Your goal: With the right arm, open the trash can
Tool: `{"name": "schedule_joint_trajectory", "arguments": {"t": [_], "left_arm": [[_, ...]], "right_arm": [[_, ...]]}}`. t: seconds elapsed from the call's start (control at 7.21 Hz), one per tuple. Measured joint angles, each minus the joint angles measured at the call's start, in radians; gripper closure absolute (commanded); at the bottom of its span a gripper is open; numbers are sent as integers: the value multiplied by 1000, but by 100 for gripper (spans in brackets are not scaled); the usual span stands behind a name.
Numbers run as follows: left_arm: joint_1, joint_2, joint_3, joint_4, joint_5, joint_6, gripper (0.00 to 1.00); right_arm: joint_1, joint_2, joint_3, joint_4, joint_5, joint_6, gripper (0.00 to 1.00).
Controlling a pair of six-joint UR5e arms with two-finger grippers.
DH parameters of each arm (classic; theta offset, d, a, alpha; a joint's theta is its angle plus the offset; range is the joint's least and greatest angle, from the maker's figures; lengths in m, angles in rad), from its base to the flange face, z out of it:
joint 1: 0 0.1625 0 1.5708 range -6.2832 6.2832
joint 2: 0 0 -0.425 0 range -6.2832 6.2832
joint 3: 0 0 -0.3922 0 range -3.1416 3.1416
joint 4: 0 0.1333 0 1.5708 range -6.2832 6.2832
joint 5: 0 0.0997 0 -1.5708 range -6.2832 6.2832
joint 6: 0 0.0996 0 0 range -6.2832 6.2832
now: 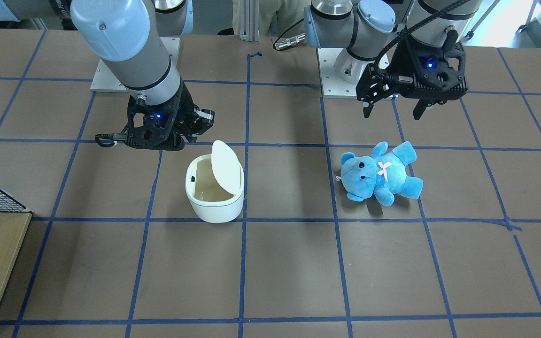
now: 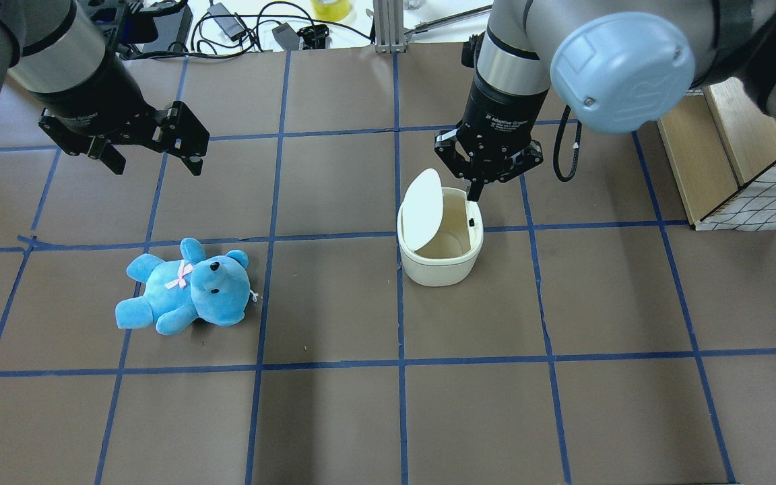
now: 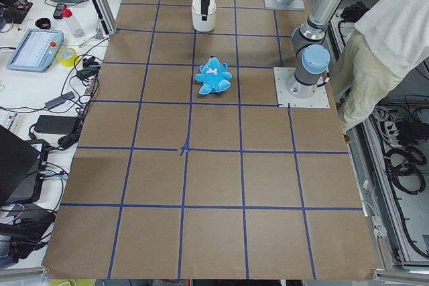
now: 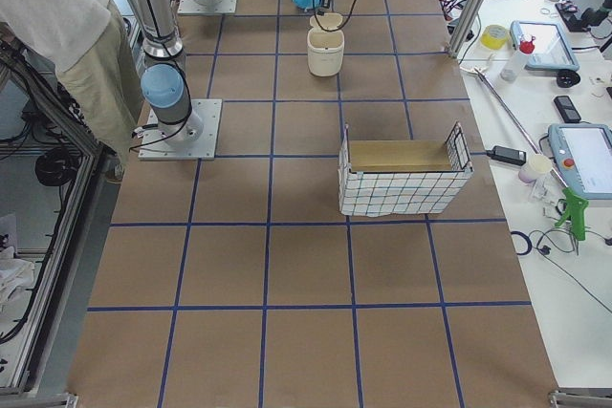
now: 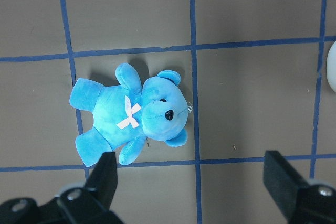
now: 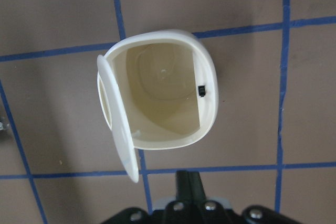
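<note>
The table [image 2: 334, 417] is covered in brown sheet marked with blue tape lines. The right arm [image 2: 509, 74] is extended over one half with its wrist pointed down. The left arm [image 2: 71, 60] is held over the other half.

The trash can [image 2: 438, 264] is located upright on the table directly beneath the right gripper [image 2: 474, 193], and is judged to be apart from it. The bear [image 2: 182, 289] is laid face up well apart from that gripper, below the left gripper [image 2: 155, 162].

The lid [image 2: 422, 209] is raised on its hinge to a steep tilt, on the side of the can away from the right gripper's fingertips. The interior is exposed in the right wrist view.

The right gripper's fingers are drawn together and nothing is held between them. The left gripper's fingers are spread wide and nothing is held.

A small dark latch [image 6: 201, 92] is seen on the rim nearest the right fingertips.

Opening is judged complete, since the lid is up and is not supported by the gripper. Nothing further is judged to be required beyond withdrawal of the right arm.
</note>
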State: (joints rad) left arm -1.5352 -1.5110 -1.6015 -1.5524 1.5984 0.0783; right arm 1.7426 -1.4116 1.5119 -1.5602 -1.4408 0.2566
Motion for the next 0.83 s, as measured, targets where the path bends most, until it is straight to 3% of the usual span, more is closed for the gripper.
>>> {"name": "schedule_joint_trajectory", "arguments": {"t": [0.14, 0.42, 0.83], "left_arm": [[0, 0, 0, 0, 0, 0, 0], [0, 0, 0, 0, 0, 0, 0], [0, 0, 0, 0, 0, 0, 0]], "right_arm": [[-24, -1, -7, -57, -58, -59, 0], [-103, -1, -9, -156, -130, -284, 0], [-181, -2, -8, -172, -142, -439, 0]]}}
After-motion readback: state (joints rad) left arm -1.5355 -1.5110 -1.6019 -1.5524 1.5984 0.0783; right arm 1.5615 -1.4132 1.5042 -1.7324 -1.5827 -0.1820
